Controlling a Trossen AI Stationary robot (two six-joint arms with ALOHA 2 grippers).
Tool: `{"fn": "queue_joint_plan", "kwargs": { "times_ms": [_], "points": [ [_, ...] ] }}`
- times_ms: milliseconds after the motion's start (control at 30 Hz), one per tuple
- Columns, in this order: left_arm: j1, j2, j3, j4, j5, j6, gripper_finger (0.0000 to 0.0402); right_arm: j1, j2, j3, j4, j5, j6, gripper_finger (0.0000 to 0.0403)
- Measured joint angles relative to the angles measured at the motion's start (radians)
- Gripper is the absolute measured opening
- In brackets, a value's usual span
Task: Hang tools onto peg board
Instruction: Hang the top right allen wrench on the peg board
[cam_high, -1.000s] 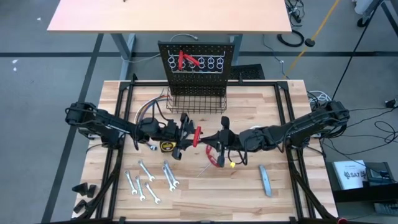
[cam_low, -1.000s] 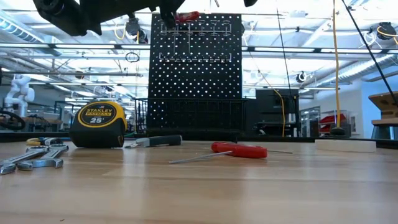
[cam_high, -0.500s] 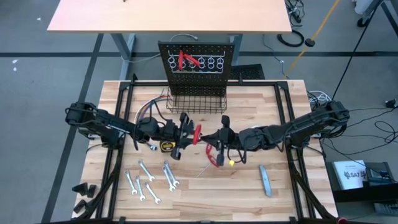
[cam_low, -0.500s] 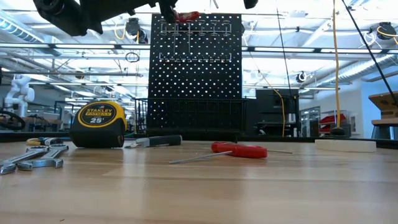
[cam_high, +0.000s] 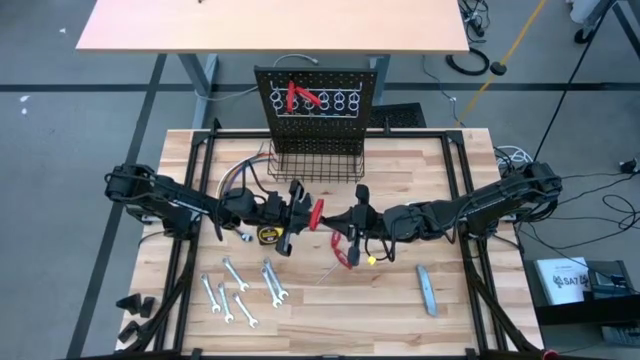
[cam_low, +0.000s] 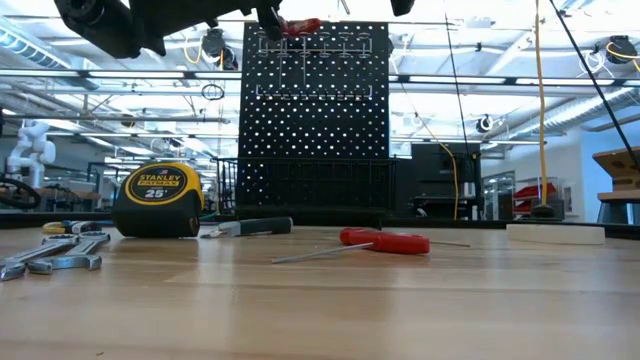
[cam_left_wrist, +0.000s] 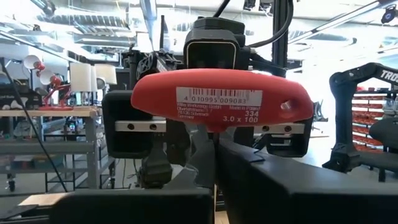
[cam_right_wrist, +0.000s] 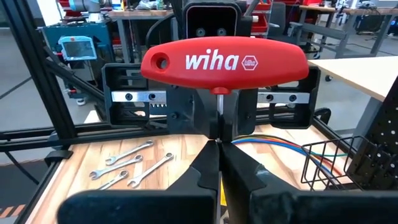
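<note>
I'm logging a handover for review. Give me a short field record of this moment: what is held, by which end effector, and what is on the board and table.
held tool: red T-handle key
left end effector: shut on the key
right end effector: shut on the key's shaft
position: above table centre, in front of the wire basket
peg board: red-handled tools already hung
table: wrenches, tape measure, grey bar

The left gripper (cam_high: 306, 217) has closed its fingers on the red T-handle (cam_high: 318, 214). Before, they stood apart around it.
</note>
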Motion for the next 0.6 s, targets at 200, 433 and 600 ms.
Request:
{"fn": "queue_joint_plan", "kwargs": {
  "times_ms": [200, 433, 600],
  "points": [
    [0.0, 0.0, -0.001, -0.01, -0.015, 0.0, 0.0004, 0.0, 0.0, 0.0, -0.022, 0.028, -0.01, 0.003],
    [0.0, 0.0, -0.001, -0.013, -0.047, 0.0, 0.0002, 0.009, -0.006, 0.001, -0.044, 0.098, -0.074, 0.0099],
    [0.01, -0.011, -0.001, -0.069, -0.121, 0.043, 0.0001, 0.016, -0.07, 0.001, -0.205, 0.261, -0.053, 0.0144]
  ]
}}
